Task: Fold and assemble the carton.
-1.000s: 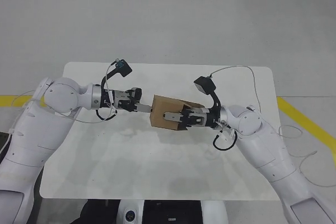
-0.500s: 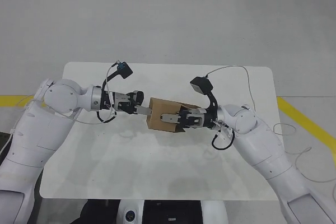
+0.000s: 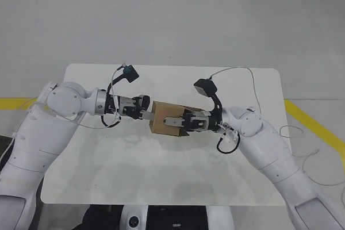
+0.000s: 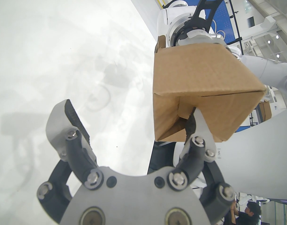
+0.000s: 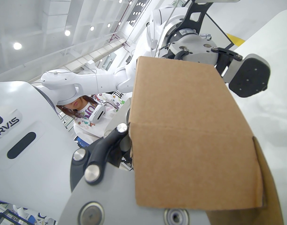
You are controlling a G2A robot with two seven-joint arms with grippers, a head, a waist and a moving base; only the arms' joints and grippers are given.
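Pale floor all round, and the white table [image 3: 161, 172] in the middle of my top view. The carton [image 3: 161, 111] is not on the table. It is held up over the middle of the worktop, between the two arms.

It is already opened out into a squared brown tube, with walls standing and creases sharp. I judge the ends are what is left. At the end facing my left arm, the flaps [image 4: 171, 127] are only partly turned in and a gap is open. At the other end a flap [image 5: 267, 179] juts loose.

The right gripper [image 3: 172, 122] has one finger laid along the carton's top panel. I take it to be clamped on that wall, though its inner finger is hidden from me. The left gripper [image 4: 131, 115] is spread wide and grips nothing. One fingertip [image 4: 197, 120] is poked into the gap at the near end, and the other stands free beside the carton.

Against a second ago, the carton has come a little toward the left edge of the table, closing onto the left gripper.
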